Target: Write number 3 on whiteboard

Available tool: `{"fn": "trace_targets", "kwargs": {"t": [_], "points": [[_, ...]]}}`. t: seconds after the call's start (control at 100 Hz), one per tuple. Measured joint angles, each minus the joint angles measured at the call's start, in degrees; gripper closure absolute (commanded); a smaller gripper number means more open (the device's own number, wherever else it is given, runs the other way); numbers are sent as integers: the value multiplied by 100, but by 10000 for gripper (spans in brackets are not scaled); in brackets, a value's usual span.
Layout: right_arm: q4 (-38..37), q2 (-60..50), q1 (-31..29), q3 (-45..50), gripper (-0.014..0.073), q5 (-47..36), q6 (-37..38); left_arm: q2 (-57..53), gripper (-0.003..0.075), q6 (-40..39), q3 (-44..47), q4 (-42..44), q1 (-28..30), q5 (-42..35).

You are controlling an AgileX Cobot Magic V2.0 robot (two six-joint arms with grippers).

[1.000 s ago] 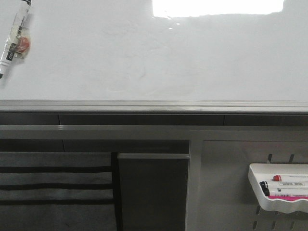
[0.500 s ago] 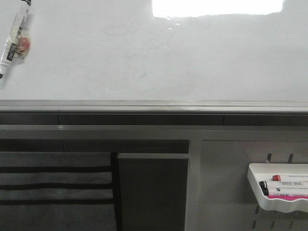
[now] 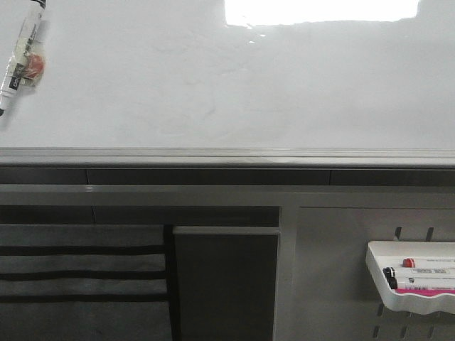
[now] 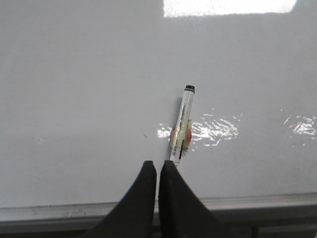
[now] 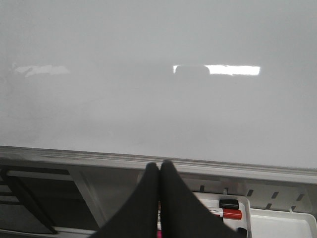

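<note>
The whiteboard (image 3: 213,85) is glossy white with a silver-grey frame edge (image 3: 227,155), faint smudges and a bright reflection at the top. No number 3 shows on it in any view. A clear-bodied black marker (image 3: 21,57) lies on the board at the far left. In the left wrist view my left gripper (image 4: 157,162) is shut and empty, its tips just short of that marker (image 4: 183,124). In the right wrist view my right gripper (image 5: 160,163) is shut and empty over the board's frame edge. Neither gripper shows in the front view.
A small white marker tray (image 3: 377,298) hangs on a pegboard at the lower right, holding red-capped, black-capped and pink-banded markers; it also shows under my right gripper (image 5: 277,223). A dark panel (image 3: 226,284) and a grey striped cloth (image 3: 78,277) sit below the board.
</note>
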Motion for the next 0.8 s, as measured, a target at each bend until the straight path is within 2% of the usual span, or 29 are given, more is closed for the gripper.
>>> {"fn": "trace_targets", "kwargs": {"t": [0.05,0.13,0.18,0.23,0.45,0.66,0.8], "points": [[0,13,0,0,544,22,0,77,570,101,0,25,0,113],[0,31,0,0,391,56,0,232,401,337,0,48,0,229],[0,47,0,0,309,82,0,331,328,431,0,57,0,288],[0,47,0,0,257,106,0,446,295,477,0,57,-12,314],[0,47,0,0,239,106,-10,1268,302,539,-166,71,-420,396],[0,47,0,0,239,106,-22,2561,302,757,-576,107,-882,359],[0,47,0,0,239,106,-22,3562,302,778,-929,136,-941,173]]}}
